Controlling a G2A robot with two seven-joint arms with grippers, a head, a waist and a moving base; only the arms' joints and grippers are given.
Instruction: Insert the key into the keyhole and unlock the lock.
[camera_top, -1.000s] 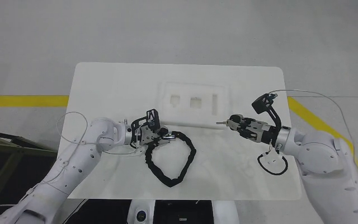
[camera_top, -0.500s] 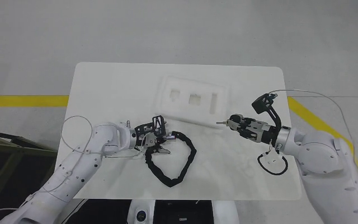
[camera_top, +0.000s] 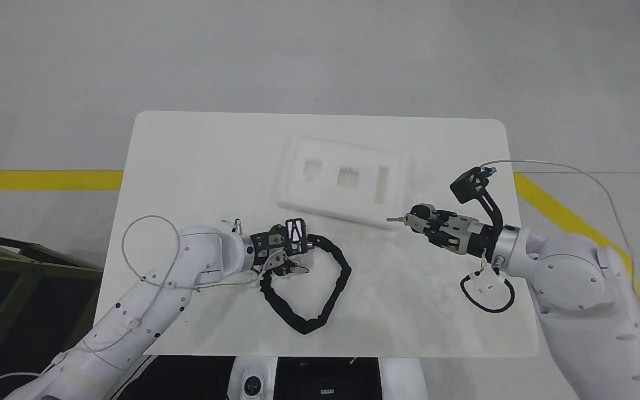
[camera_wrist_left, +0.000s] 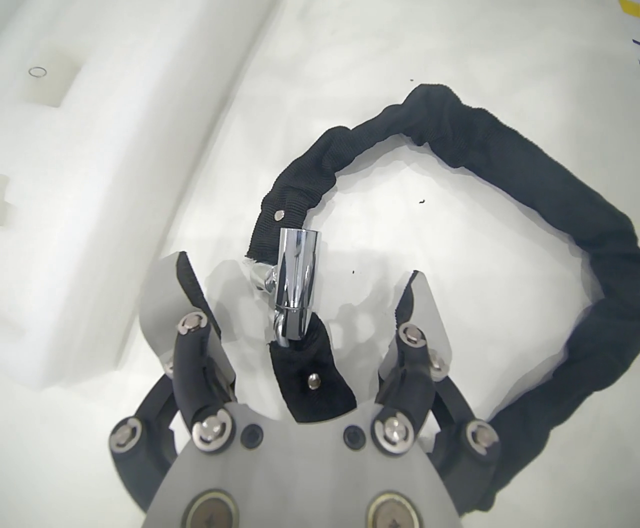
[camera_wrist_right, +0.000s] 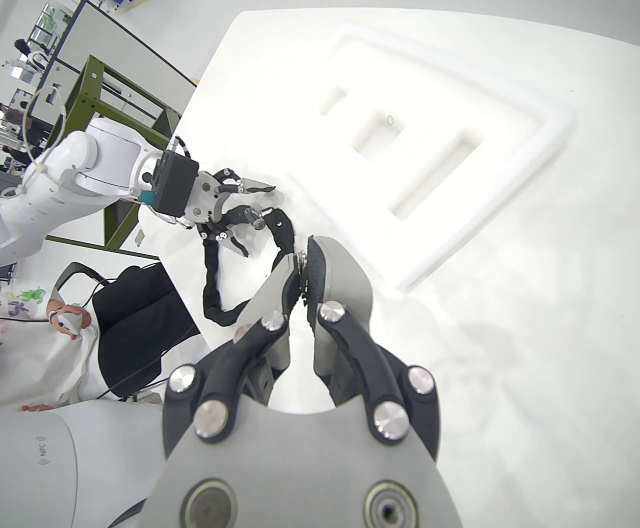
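Note:
A chain lock in a black fabric sleeve lies looped on the white table. Its chrome lock cylinder joins the two sleeve ends and sits between the spread fingers of my left gripper, which is open and low over the table. The fingers stand apart from the cylinder on both sides. Off to the right, above the table, my right gripper is shut on the key, whose tip points towards the lock. In the right wrist view the key is pinched between the pads.
A white foam tray with three recesses lies behind the lock, close to the left gripper's side. A black cable loop hangs by the right forearm. Bare tabletop lies between the lock and the right gripper.
My left gripper has turned and opened wider until its open fingers straddle the lock cylinder. The right arm and the key have not moved.

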